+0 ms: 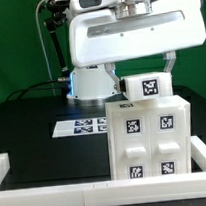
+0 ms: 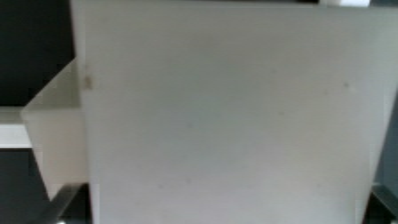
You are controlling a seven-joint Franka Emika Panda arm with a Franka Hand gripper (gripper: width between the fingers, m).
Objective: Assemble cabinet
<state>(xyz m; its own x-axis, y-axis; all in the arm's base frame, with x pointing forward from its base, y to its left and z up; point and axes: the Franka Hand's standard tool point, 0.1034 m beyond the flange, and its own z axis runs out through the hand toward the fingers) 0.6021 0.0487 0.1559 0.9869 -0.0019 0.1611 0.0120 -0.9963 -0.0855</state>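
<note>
Starting at the near edge of the exterior view, a white border rail is seen running across the black table. Just behind it, toward the exterior view's right, the cabinet body stands upright, its front face covered with marker tags. A smaller tagged white block sits on top of the body, though it cannot be told whether it is fully seated or only resting there. The gripper is held directly above this block, and a dark finger is seen coming down at the block's left side. The other finger is largely hidden. The fingers appear spread to either side of the block and are pressed against it.

In the wrist view almost everything is filled by a plain white panel, judged to be a cabinet surface seen from very close. Dark fingertips can be made out at the bottom corners there.

Farther back, the marker board lies flat on the table.

The step in hand is judged to be fitting the top piece onto the body. For the next move, square alignment and a steady downward push would be called for, without the body being tipped.
</note>
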